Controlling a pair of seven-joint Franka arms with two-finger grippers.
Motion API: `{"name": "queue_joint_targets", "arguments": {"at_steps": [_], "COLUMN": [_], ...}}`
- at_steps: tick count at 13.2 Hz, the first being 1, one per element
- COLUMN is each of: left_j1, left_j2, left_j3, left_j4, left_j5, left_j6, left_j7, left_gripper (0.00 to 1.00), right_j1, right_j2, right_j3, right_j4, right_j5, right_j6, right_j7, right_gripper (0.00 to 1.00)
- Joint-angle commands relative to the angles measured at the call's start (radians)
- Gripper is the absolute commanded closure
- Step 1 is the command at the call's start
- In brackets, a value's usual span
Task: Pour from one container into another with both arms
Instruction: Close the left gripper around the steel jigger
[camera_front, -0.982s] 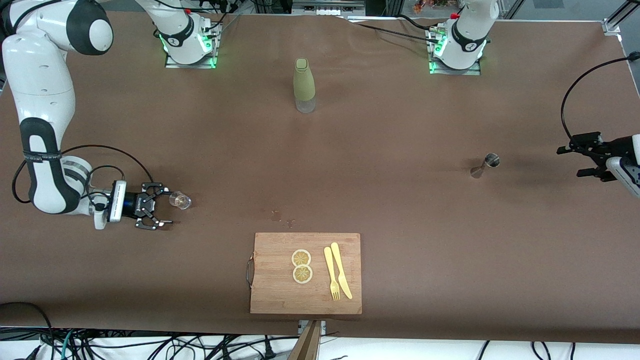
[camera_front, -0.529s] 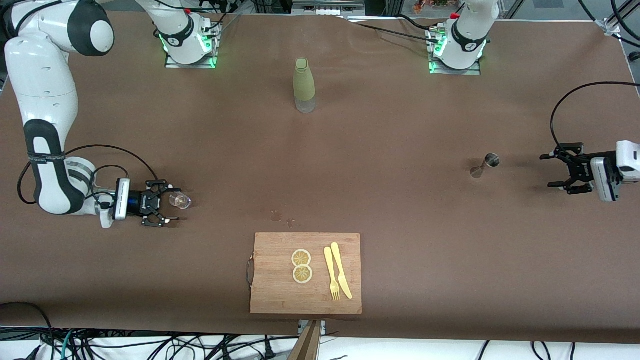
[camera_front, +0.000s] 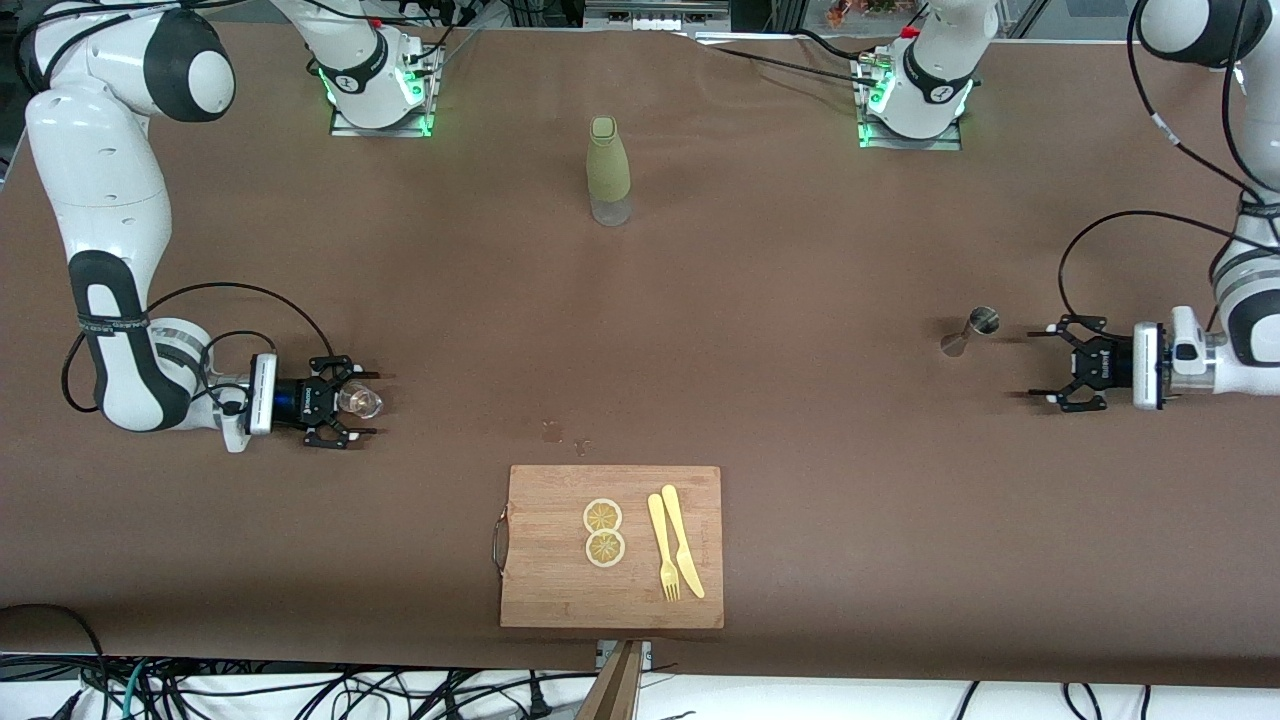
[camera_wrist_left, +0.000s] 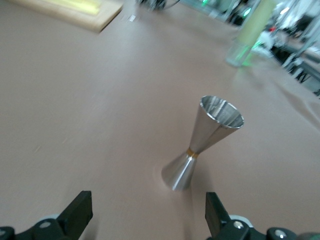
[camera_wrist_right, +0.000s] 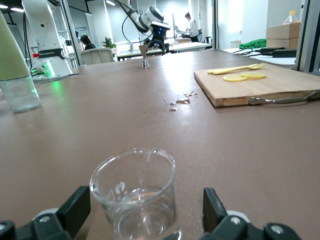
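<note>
A small silver jigger (camera_front: 968, 333) stands upright on the brown table toward the left arm's end; the left wrist view shows the jigger (camera_wrist_left: 202, 145) with its mouth up. My left gripper (camera_front: 1035, 363) hovers low beside it, open, a short gap away, and nothing is between its fingers (camera_wrist_left: 80, 212). A short clear glass (camera_front: 358, 401) stands toward the right arm's end. My right gripper (camera_front: 372, 404) is open with a finger on each side of the glass (camera_wrist_right: 135, 195), and neither finger (camera_wrist_right: 212, 202) touches it.
A tall olive-green bottle (camera_front: 608, 170) stands mid-table near the bases. A wooden cutting board (camera_front: 612, 546) with two lemon slices (camera_front: 603, 532), a yellow fork and a knife lies near the front edge. Small drops of liquid lie just above the board.
My left arm has swung in from the table's end and lowered its open gripper toward the jigger. The right gripper has slid forward until the glass stands between its fingers.
</note>
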Motion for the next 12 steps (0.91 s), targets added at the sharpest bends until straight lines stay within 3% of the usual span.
{"name": "queue_joint_targets", "arguments": {"at_steps": [1,8,12], "left_j1": [0.006,-0.018,-0.021], "left_j2": [0.068,0.107,0.11], "left_j3": [-0.002,-0.008,-0.008], "left_j4": [0.027,0.024,0.017], "left_j5": [-0.069,-0.073,-0.07], "left_j6": [-0.091,-0.197,-0.197], "left_j7": [0.137,0.379,0.437], "left_gripper": [0.0,0.01,0.05], "right_j1": [-0.01,-0.01,-0.01], "right_j2": [0.009,0.02,0.023], "right_j3": [0.022,0.027,0.027], "right_j4": [-0.003,-0.003,-0.003], "right_j5": [0.024,0.024,0.025], "right_j6": [-0.01,-0.009,-0.009], "right_j7": [-0.02,-0.032,-0.036], "right_gripper": [0.0,0.01,0.09]}}
